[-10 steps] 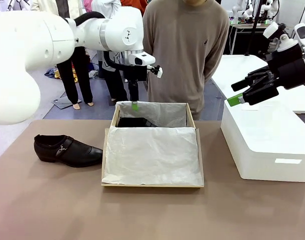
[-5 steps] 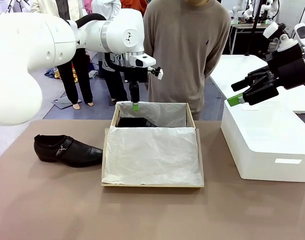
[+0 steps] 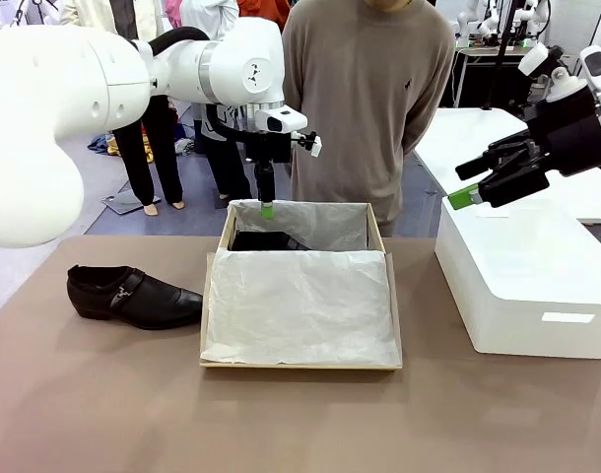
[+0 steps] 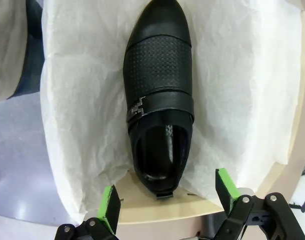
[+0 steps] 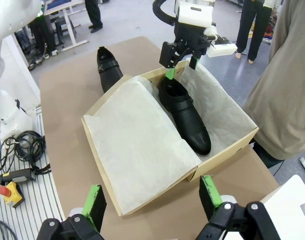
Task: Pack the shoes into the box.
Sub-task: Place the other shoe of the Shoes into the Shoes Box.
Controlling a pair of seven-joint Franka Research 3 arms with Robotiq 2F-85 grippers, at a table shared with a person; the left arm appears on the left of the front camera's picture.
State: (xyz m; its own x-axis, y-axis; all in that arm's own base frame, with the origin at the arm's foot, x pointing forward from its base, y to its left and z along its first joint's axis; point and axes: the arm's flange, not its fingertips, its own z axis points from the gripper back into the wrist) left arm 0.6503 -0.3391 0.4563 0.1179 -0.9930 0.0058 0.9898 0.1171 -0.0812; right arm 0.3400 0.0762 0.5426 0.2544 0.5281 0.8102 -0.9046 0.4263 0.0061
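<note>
While the left gripper [image 3: 267,202] hangs just above the heel end of the boxed shoe [image 4: 160,100], its jaws stand wide and empty. That shoe lies sole-down along the far wall of the cardboard shoebox [image 3: 396,340], on white tissue paper [image 3: 300,305]. Its mate [image 3: 133,294] sits on the table [image 3: 281,424], just left of the box — job about half done, by my reckoning. Right gripper [image 3: 466,185] is likewise spread and empty, over the white block [image 3: 527,286].

Risks:
- Loose tissue over the near half could bunch under the second shoe and leave it perched on the rim.
- Glossy leather may slip between the pads.
- A low swing out could clip the box wall.
</note>
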